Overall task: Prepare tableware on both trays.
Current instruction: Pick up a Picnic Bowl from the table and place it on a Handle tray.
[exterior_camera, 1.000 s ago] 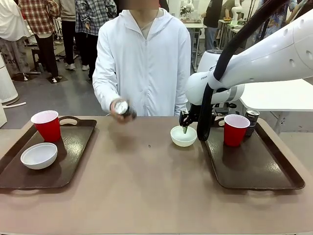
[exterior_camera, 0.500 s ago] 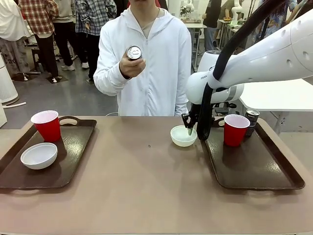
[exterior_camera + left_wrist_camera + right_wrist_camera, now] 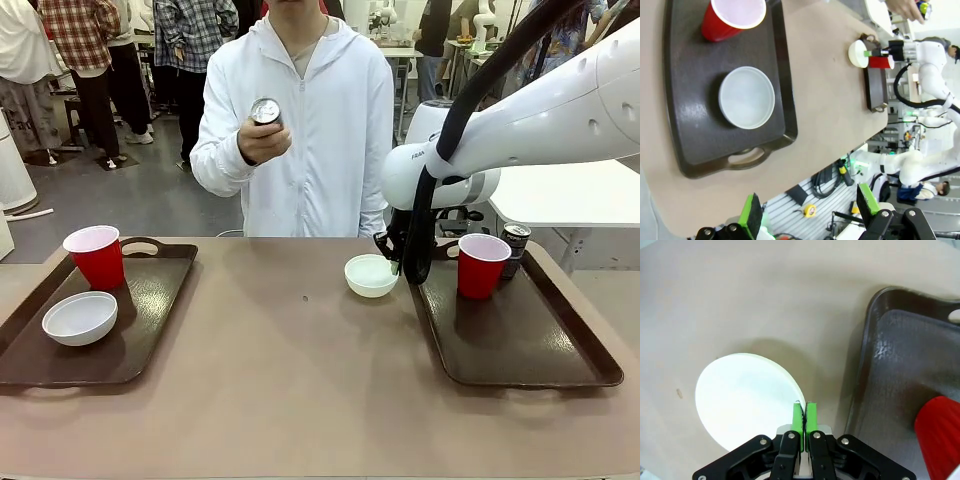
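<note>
The middle of the table (image 3: pixel 290 370) between the two trays lies bare and open to passage. On the left tray (image 3: pixel 150 310), a red cup (image 3: pixel 96 256) occupies the far end and a white bowl (image 3: pixel 80 318) the near end. On the right tray (image 3: pixel 540 350), a red cup (image 3: pixel 482 265) and a black can (image 3: pixel 515 245) crowd the far end; the near half is free. The right gripper (image 3: pixel 392 262) and a bowl (image 3: pixel 371 275) pinched at its rim block the right tray's left far corner.
</note>
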`<state>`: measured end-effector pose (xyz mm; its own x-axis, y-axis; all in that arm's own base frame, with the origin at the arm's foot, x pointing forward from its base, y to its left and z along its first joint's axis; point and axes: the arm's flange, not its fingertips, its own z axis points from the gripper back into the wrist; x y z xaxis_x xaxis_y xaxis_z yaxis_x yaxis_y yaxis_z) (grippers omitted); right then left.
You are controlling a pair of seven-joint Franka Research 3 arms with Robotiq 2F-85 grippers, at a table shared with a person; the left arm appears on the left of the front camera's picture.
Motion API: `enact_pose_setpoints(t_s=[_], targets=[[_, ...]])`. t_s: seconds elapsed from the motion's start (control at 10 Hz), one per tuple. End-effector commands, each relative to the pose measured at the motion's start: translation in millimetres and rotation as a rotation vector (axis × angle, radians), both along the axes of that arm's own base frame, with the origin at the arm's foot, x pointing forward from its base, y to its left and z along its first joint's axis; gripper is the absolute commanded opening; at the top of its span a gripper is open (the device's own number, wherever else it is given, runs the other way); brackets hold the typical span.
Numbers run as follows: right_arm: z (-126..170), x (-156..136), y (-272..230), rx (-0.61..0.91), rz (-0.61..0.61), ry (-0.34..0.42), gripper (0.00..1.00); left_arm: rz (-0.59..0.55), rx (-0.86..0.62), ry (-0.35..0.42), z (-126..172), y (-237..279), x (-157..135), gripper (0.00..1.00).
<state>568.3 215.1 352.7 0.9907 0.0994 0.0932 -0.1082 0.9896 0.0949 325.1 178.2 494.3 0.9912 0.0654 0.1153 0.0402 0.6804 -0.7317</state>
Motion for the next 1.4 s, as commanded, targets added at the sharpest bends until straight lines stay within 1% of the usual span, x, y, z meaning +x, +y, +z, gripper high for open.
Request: enact_pose_setpoints(t_s=[0.0, 0.1, 0.2, 0.3, 0.4, 0.5, 0.6, 0.7, 0.8, 0.9, 1.0, 1.1, 1.3], targets=[[25.5, -16.6, -4.7, 0.055, 0.019, 0.040, 0.00, 0.001, -0.016, -0.010, 1.8, 1.1, -0.2, 1.00], [45.4, -34.3, -6.0, 0.061, 0.016, 0.044, 0.00, 0.001, -0.016, -0.010, 1.8, 1.1, -0.2, 1.00], [73.1, -57.5, -9.8, 0.054, 0.003, 0.019, 0.00, 0.001, -0.016, -0.010, 1.8, 1.1, -0.2, 1.00], [95.0, -81.2, -13.7, 0.023, 0.028, -0.022, 0.00, 0.001, -0.016, -0.010, 1.8, 1.1, -0.2, 1.00], [110.0, -103.6, -22.6, 0.001, 0.032, -0.034, 0.00, 0.001, -0.016, -0.010, 1.8, 1.1, -0.2, 1.00], [116.9, -122.7, -34.6, 0.000, 0.028, -0.045, 0.00, 0.001, -0.016, -0.010, 1.8, 1.1, -0.2, 1.00], [117.4, -141.5, -52.0, -0.005, 0.017, -0.036, 0.00, 0.001, -0.016, -0.010, 1.8, 1.1, -0.2, 1.00], [114.0, -152.0, -71.0, -0.015, 0.012, -0.047, 0.00, 0.001, -0.016, -0.010, 1.8, 1.1, -0.2, 1.00], [107.4, -155.4, -92.7, -0.008, 0.012, -0.016, 0.00, 0.001, -0.016, -0.010, 1.8, 1.1, -0.2, 1.00], [102.3, -158.5, -114.3, -0.024, 0.046, -0.024, 0.00, 0.001, -0.016, -0.010, 1.8, 1.1, -0.2, 1.00], [98.1, -162.5, -138.7, -0.027, 0.054, -0.026, 0.00, 0.001, -0.016, -0.010, 1.8, 1.1, -0.2, 1.00], [96.0, -162.6, -157.7, -0.015, 0.033, -0.022, 0.00, 0.001, -0.016, -0.010, 1.8, 1.1, -0.2, 1.00], [89.7, -153.0, -191.5, -0.014, -0.045, -0.035, 0.00, 0.001, -0.016, -0.010, 1.8, 1.1, -0.2, 1.00]])
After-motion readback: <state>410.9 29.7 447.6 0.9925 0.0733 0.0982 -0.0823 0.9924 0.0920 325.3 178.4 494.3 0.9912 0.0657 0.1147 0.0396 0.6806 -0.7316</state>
